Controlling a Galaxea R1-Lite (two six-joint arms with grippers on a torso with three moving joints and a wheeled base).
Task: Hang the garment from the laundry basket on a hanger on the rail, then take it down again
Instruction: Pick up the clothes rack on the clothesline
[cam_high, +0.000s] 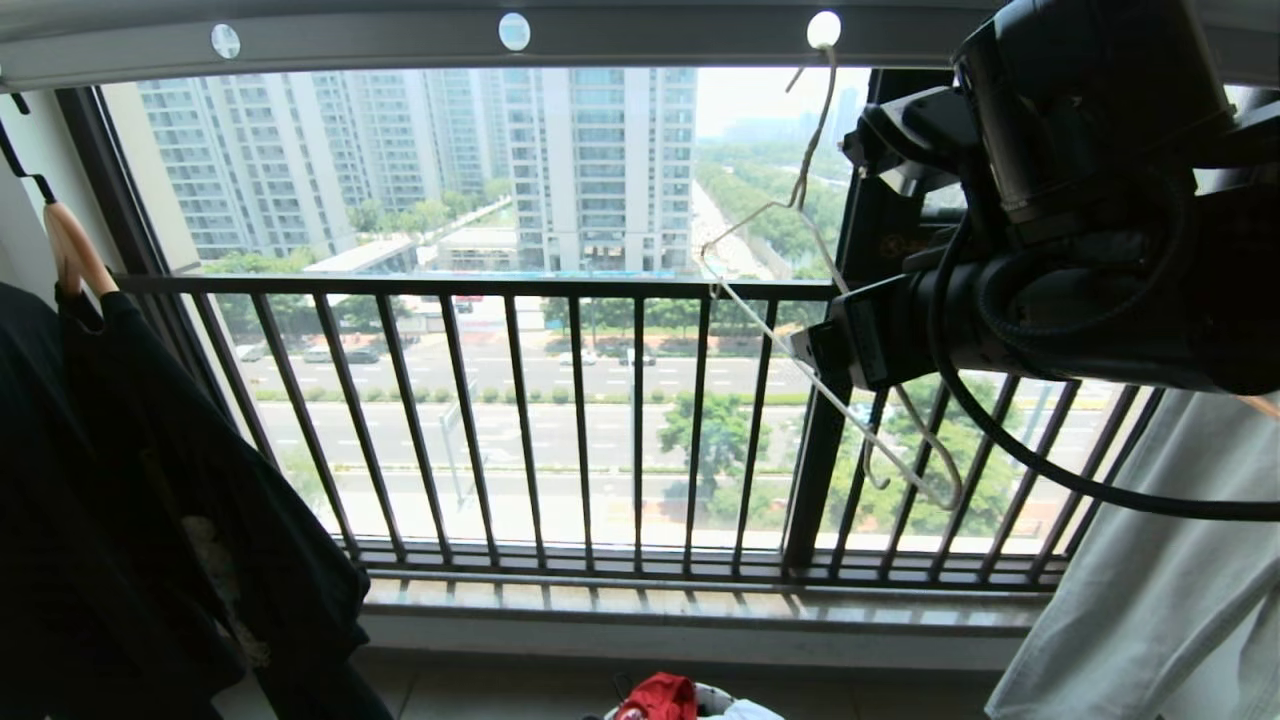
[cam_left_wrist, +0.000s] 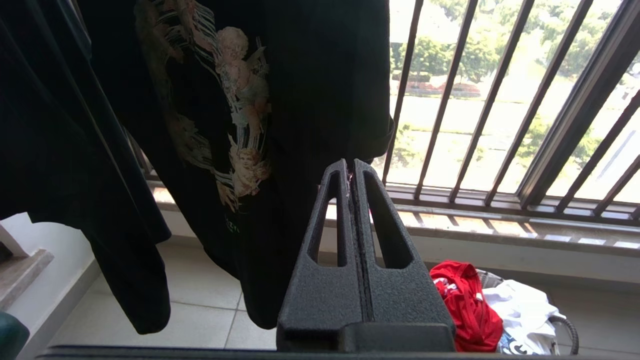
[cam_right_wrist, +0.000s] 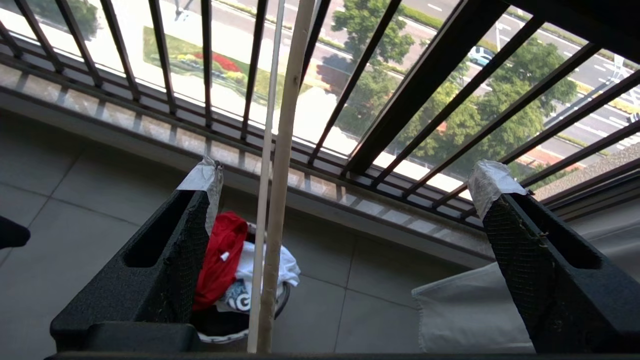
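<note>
The red garment (cam_high: 660, 697) lies bunched in the laundry basket (cam_high: 712, 693) on the floor below the window, beside a white T-shirt (cam_left_wrist: 520, 305). The thin white wire hanger (cam_high: 800, 190) hangs tilted from a hole in the grey rail (cam_high: 640, 40). My right gripper (cam_high: 838, 245) is raised to it and open. In the right wrist view the hanger's wires (cam_right_wrist: 282, 175) run between the wide-spread taped fingertips (cam_right_wrist: 202, 175), near one finger and touching neither. The garment (cam_right_wrist: 220, 260) and basket (cam_right_wrist: 285, 300) show far below. My left gripper (cam_left_wrist: 351, 167) is parked low and shut, empty, with the garment (cam_left_wrist: 465, 305) beyond it.
A black shirt (cam_high: 150, 500) hangs on a light-wood hanger (cam_high: 75, 255) at the left. A pale grey cloth (cam_high: 1150, 580) hangs at the right, under the right arm. The dark barred window railing (cam_high: 560, 420) and sill close off the far side. The floor is tiled.
</note>
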